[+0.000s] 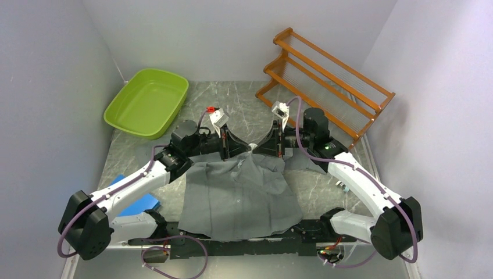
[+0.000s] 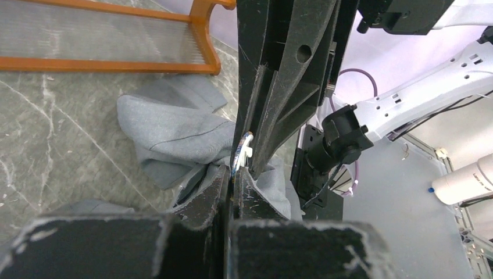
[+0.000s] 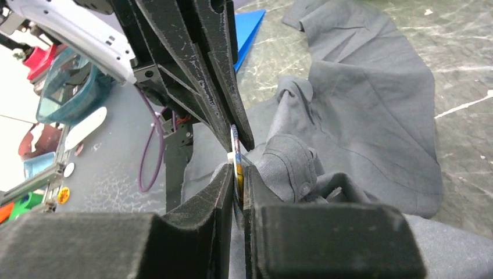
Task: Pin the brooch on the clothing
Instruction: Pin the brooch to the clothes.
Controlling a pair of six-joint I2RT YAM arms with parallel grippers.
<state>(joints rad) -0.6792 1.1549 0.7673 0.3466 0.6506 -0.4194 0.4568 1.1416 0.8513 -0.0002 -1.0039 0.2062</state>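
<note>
Left gripper (image 2: pixel 232 174): clenched, contents unclear.
Right gripper (image 3: pixel 238 170): pinching brooch (image 3: pixel 236 150).
Progress: brooch at clothing (image 1: pixel 238 197) collar, seemingly not pinned yet.

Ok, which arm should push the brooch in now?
Right, probably: the right claw pinches the brooch edge-on by the shirt collar; the left claw seems shut on the fabric.

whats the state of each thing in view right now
shirt: laid out, collar end bunched up
brooch: edge-on, pinched at the collar
left end effector: shut, grip unclear
right end effector: shut on brooch
green tub: upright, empty
</note>
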